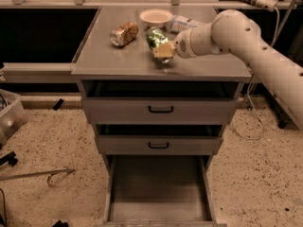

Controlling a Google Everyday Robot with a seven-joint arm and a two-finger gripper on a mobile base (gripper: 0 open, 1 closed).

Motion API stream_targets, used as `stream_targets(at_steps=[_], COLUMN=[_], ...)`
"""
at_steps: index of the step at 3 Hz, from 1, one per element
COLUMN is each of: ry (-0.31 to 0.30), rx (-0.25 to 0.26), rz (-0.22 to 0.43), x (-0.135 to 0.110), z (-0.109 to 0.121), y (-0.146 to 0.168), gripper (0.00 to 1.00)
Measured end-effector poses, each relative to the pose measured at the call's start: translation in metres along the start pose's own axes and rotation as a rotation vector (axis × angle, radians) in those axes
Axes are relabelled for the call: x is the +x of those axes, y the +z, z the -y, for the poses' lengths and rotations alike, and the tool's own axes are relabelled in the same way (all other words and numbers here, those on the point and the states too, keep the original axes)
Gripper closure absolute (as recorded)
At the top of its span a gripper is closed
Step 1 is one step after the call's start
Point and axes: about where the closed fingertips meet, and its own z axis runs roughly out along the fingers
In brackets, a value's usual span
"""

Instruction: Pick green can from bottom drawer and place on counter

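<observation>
1. The green can (155, 38) sits tilted over the middle of the worktop (123, 60), its upper end leaning towards the back edge.
2. The end effector (162, 50) is clamped on the green can, with one tan finger across its near lower side.
3. Whether the green can's base touches the worktop cannot be told.
4. The white arm (236, 32) reaches the green can from its right.
5. A tan can (124, 33) lies on its side just left of the green can, apart from it.
6. A pale bowl (155, 18) stands just behind the green can, and a white packet (182, 23) lies behind and to its right.
7. Below the green can, the top drawer (161, 109) and middle drawer (158, 145) each show a black handle.
8. The bottom drawer (158, 188), lowest of all beneath the green can, is pulled out, showing a bare grey floor.
</observation>
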Motion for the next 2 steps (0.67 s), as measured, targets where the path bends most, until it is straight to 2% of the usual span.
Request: stream_targets(at_steps=[1, 2], ry=[0.008, 0.008], rx=[-0.018, -0.018], rz=[-0.024, -0.024], x=[0.0069, 0.0069], z=[-0.0014, -0.0015], y=[0.0110, 0.0111], gripper=[1.00, 0.82])
